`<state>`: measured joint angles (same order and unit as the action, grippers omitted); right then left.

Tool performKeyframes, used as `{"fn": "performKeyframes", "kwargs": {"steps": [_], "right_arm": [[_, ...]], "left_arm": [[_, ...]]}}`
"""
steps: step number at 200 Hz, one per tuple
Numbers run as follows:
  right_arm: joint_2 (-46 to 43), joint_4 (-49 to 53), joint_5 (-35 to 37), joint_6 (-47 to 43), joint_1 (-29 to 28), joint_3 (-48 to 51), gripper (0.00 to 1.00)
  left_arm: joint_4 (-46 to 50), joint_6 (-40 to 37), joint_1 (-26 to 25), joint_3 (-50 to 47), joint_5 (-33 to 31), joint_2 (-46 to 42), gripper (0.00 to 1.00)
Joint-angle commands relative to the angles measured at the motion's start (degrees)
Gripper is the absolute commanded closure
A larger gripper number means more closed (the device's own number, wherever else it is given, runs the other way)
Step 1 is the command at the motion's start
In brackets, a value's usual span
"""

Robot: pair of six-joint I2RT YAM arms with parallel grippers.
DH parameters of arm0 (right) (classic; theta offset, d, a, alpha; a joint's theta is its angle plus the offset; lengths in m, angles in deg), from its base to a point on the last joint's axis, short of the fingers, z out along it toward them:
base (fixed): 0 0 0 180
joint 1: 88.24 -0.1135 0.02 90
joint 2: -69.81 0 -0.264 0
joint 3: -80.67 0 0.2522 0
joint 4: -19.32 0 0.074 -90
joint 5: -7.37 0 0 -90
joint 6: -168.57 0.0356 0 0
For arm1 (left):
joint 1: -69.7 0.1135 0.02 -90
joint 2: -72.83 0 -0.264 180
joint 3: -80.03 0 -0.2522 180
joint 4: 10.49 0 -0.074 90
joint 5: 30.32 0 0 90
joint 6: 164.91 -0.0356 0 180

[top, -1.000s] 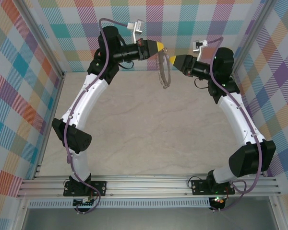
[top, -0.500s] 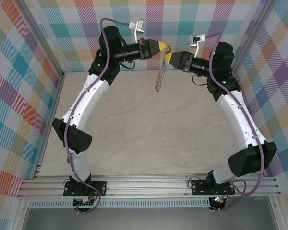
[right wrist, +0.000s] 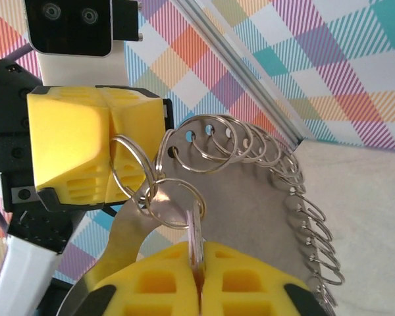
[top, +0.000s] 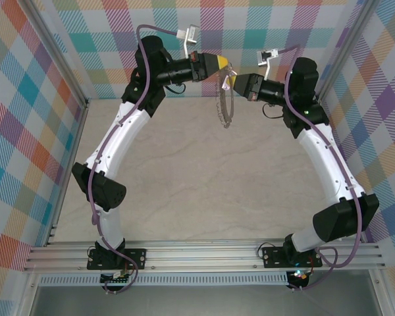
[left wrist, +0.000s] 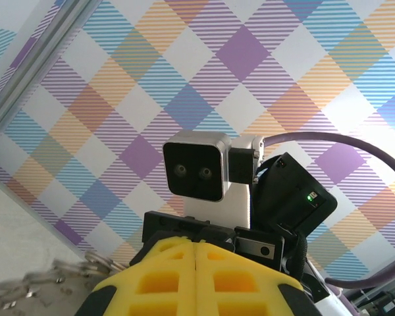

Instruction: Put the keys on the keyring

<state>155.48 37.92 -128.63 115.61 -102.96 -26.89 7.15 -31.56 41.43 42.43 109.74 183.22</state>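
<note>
Bench (top: 184, 171) surface is pale and marbled and runs from the arm bases at the near edge to the checked wall (top: 263, 26) at the far side. Both arms arch up from the near edge and meet high above the far part of the bench.

Right wrist view, near to far:
- The right end effector (right wrist: 197, 283) is clenched on the key (right wrist: 195, 230), whose pale head stands edge-on between the yellow fingers.
- A small ring (right wrist: 161, 209) lies against the key head. Whether it passes through the head cannot be told.
- The left end effector (right wrist: 110, 155) is clenched, pinching the top of the keyring (right wrist: 210, 164).

In the overhead view the keyring hangs from between the two end effectors, apart from the bench.

Status (judgement): both items are lifted and the key has been presented to the ring cluster. Threading is under way or unconfirmed. Remaining steps are to seat the key on the ring, verify capture, and release.
</note>
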Motion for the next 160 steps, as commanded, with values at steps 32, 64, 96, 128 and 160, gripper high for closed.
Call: {"fn": "performKeyframes", "kwargs": {"steps": [32, 64, 96, 128, 160], "right_arm": [[-0.99, -0.05, -3.20, -0.13, -1.03, -0.93, 1.00], [0.23, -0.01, -3.91, -0.12, -2.95, -2.97, 1.00], [2.34, 1.24, -4.71, -0.56, -4.61, -6.17, 1.00], [2.84, 2.77, -3.67, -1.42, -4.62, -6.61, 1.00], [2.03, 4.60, -3.02, -1.83, -3.86, -5.66, 0.83]], "left_arm": [[-5.69, 1.81, -0.64, 1.00, -0.63, -2.11, 1.00], [-6.02, 1.86, -0.73, 0.87, -1.19, -1.93, 1.00], [-6.26, 1.91, -0.91, 0.15, -1.33, -1.93, 1.00], [-6.46, 2.03, -1.08, -0.32, -1.83, -1.89, 1.00], [-6.63, 2.24, -1.08, -0.42, -2.88, -1.92, 1.00]]}}
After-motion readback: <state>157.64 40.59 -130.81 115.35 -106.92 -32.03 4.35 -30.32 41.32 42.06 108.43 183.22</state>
